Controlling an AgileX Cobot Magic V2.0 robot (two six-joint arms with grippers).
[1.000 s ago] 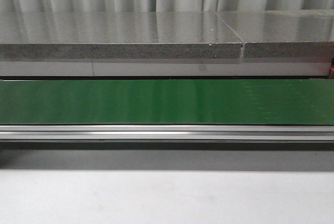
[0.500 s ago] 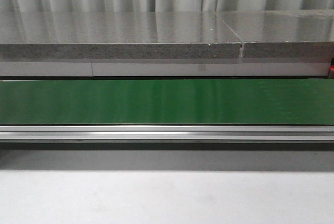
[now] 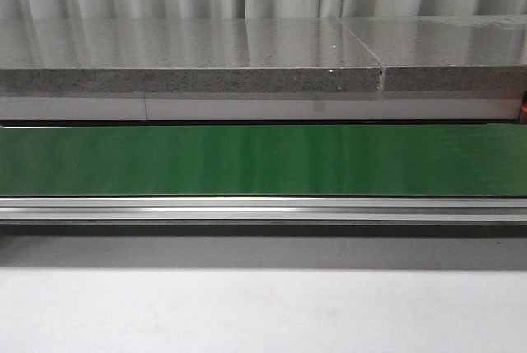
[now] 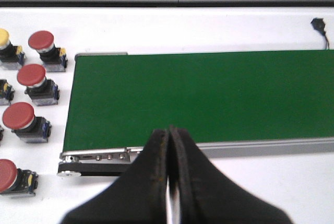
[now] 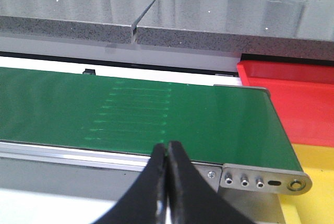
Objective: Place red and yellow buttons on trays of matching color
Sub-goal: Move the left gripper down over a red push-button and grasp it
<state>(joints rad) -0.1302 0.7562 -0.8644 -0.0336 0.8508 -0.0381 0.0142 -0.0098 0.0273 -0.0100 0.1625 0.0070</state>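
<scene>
Both claws closed tight, holding nothing: left claw (image 4: 168, 172) and right claw (image 5: 167, 182) each sit just near of the green conveyor belt (image 3: 263, 160). Red buttons (image 4: 31, 75) and one yellow button (image 4: 3, 38) stand on the white table (image 4: 209, 25) beside the belt's left end. Red tray (image 5: 302, 96) and yellow tray (image 5: 313, 158) lie at its right end.

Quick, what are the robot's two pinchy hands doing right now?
Left gripper: closed, holding nothing, above the near edge of the green conveyor belt.
Right gripper: closed too, empty.
</scene>
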